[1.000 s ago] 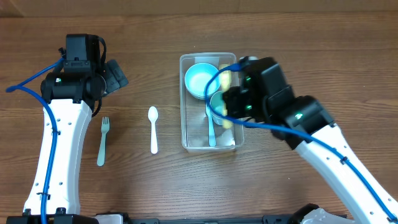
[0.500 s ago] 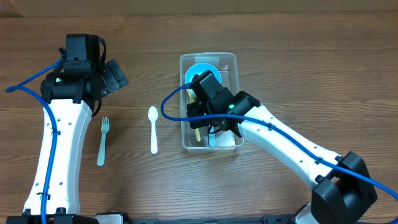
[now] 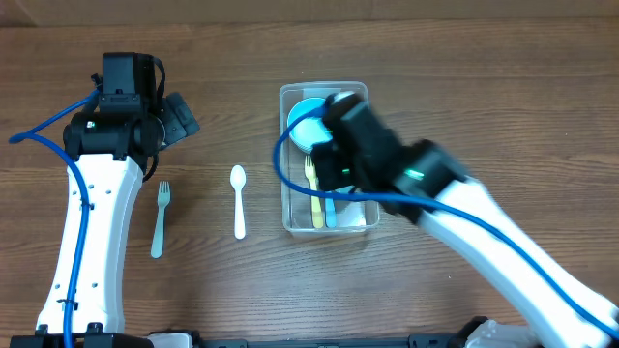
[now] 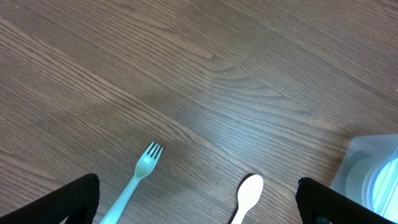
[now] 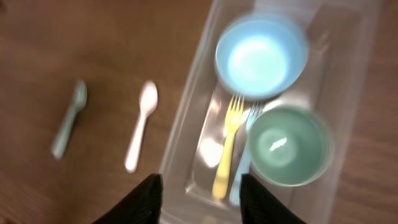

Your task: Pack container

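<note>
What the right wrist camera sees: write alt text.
A clear container holds a blue bowl, a green bowl and a yellow fork. A white spoon and green fork lie on the table beside it. The right gripper is open, empty.

on the wooden table (image 3: 232,290) a pale green fork (image 3: 160,218) and a white spoon (image 3: 239,200) lie parallel and apart, heads pointing the same way. in the right wrist view, a blue bowl (image 5: 261,56) sits just beside a green bowl (image 5: 287,145). 2 utensils, a yellow fork (image 5: 227,145) and a pale blue one (image 5: 244,163), lie side by side next to the green bowl.
</note>
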